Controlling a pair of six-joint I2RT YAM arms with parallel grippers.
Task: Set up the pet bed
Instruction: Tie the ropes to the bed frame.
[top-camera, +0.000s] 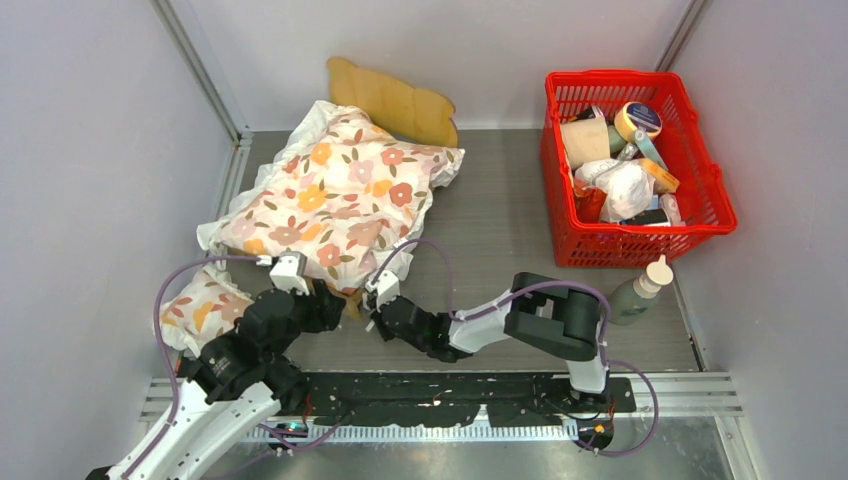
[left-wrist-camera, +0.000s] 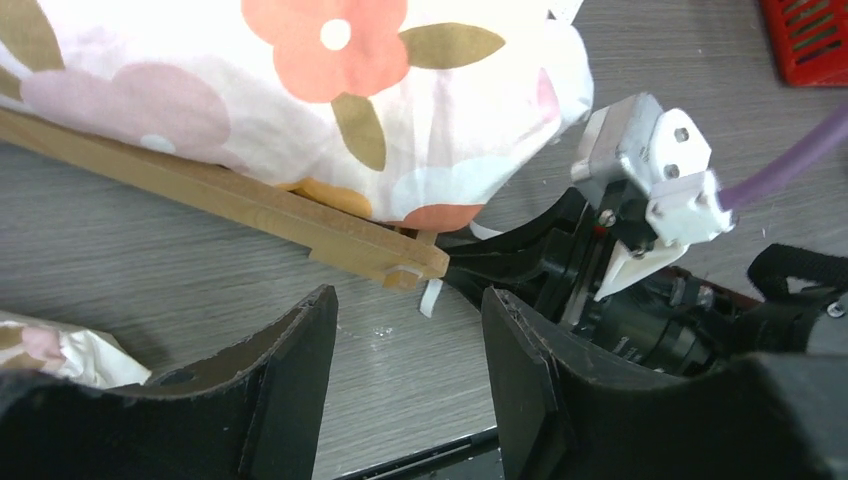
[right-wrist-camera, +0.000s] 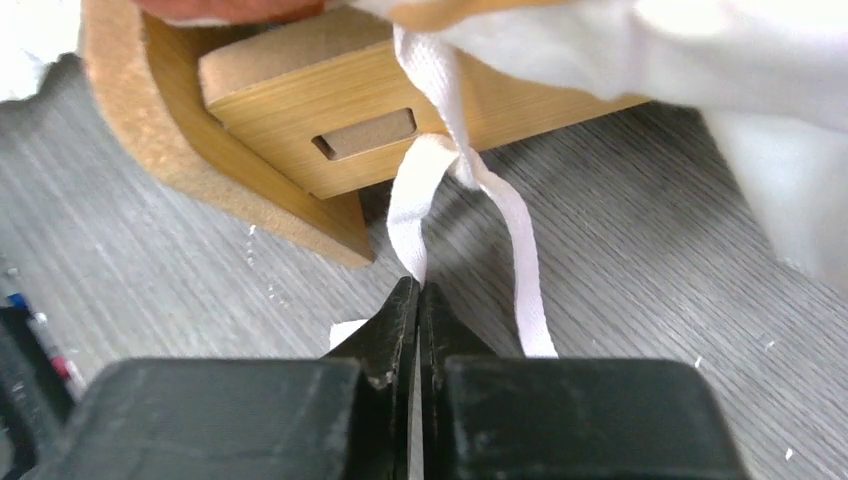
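While the pet bed (top-camera: 396, 102) sits on the table (top-camera: 500, 225) w/ its scalloped headboard toward the back wall, most of the frame is hidden under a big floral cushion (top-camera: 335, 195) lying on top of it. Only the headboard and the near end of a side rail (left-wrist-camera: 250, 205) show.

In the L wrist view that rail runs out from under the cushion and ends just ahead of the L gripper (left-wrist-camera: 405, 370). Its jaws stand open w/ nothing btwn them, well above the table and not touching the wood.

The R gripper (right-wrist-camera: 418, 295) is closed, its tips pinching the end of a white strap (right-wrist-camera: 418, 195). The strap hangs from the cushion's white edge in front of the bed's near corner. A 2nd strap end trails loose on the table just beside the tips.

In the top view both grippers meet at the bed's near end, L one on the left, R one on the right, close together but apart.

A smaller floral pillow (top-camera: 200, 308) lies near the L arm at the table's left edge. A red basket (top-camera: 620, 245) full of mixed items stands well apart at back right, w/ a bottle (top-camera: 640, 290) just beside its near right corner.
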